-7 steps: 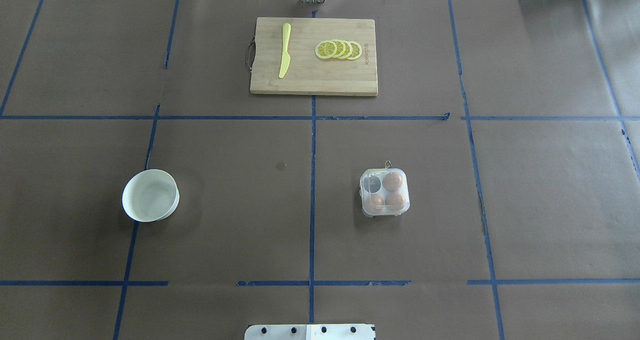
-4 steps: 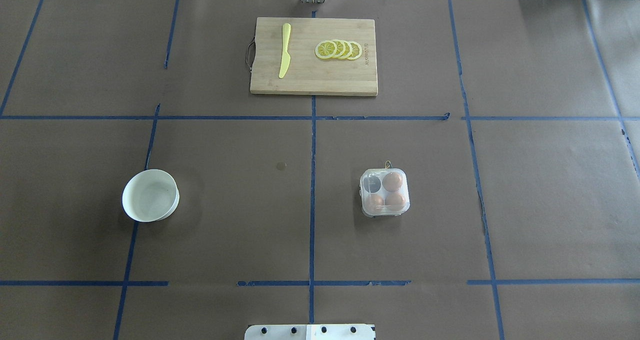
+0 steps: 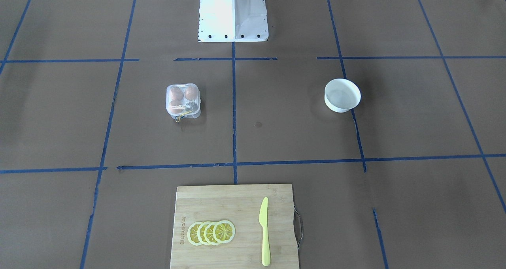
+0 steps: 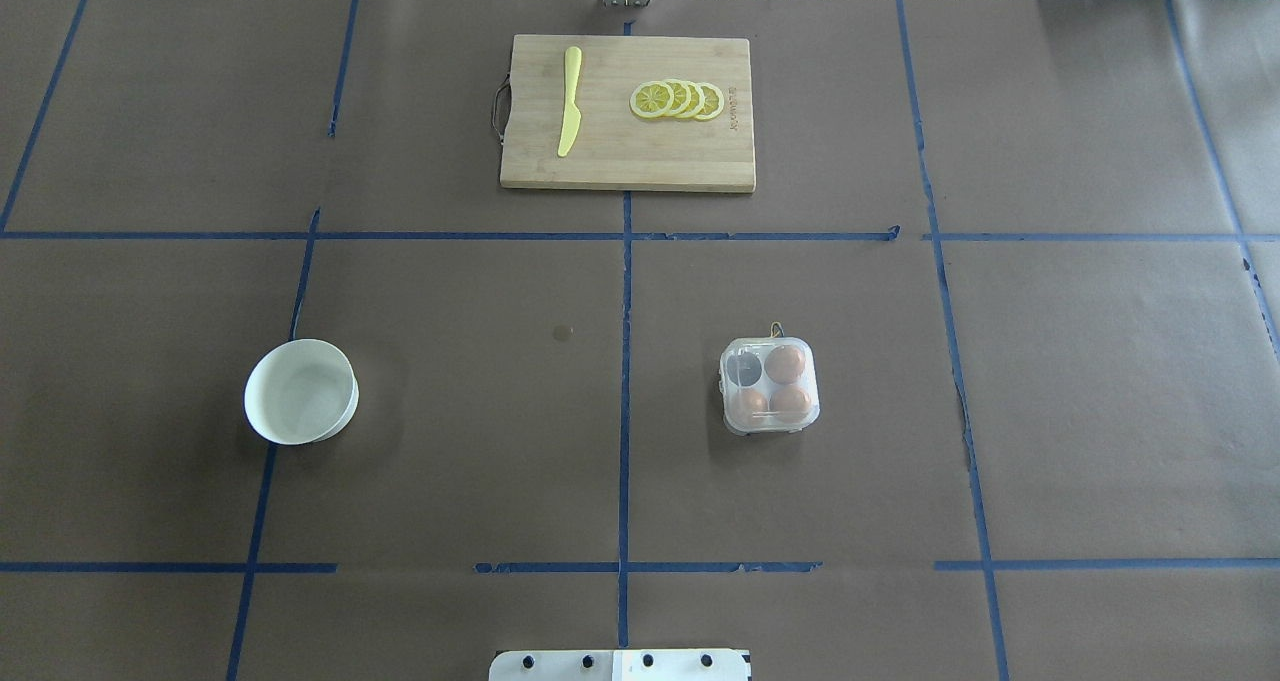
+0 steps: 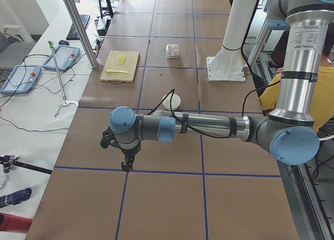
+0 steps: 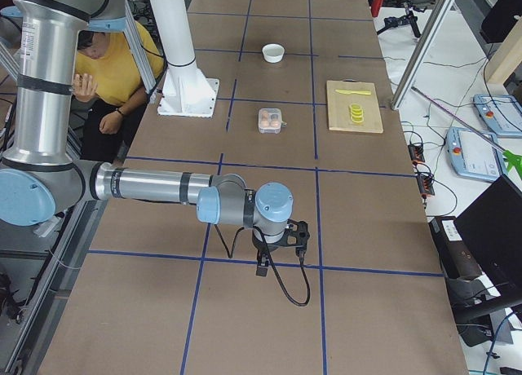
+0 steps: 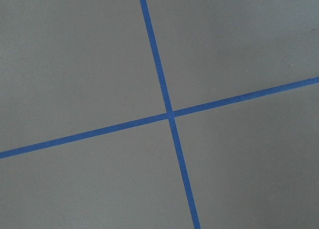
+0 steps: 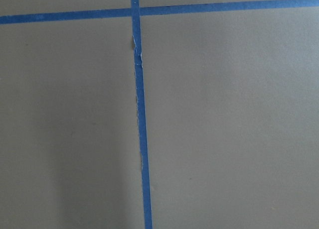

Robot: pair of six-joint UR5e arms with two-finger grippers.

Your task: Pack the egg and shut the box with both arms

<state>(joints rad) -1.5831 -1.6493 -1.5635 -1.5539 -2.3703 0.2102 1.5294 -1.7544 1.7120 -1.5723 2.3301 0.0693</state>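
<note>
I count one box [image 4: 770, 385] on the bench [image 4: 450, 461], and three eggs [image 4: 785, 362] sit in three of its four cups. The cup at its far-left corner is empty. The clear lid appears to lie flat over the cups. A thin yellow loop [image 4: 775, 331] shows at the edge of the box facing away from me.

One white bowl [image 4: 301, 391] stands well apart from the box, on my left. One wooden cutting board [image 4: 620, 166] lies beyond the box, farther from me. It carries one yellow knife [image 4: 569, 101] and four overlapping lemon slices [image 4: 678, 99].

My left arm [image 5: 209, 126] stretches out low and nearly level, far to the left of the box, past the bowl. Its wrist is bent so the left pincer [image 5: 126, 166] points down well above the bench. My right arm [image 6: 155, 185] reaches out the same way, far to the right of the box. The right pincer [image 6: 261, 266] also points down. I cannot tell whether either pincer is apart or together.
</note>
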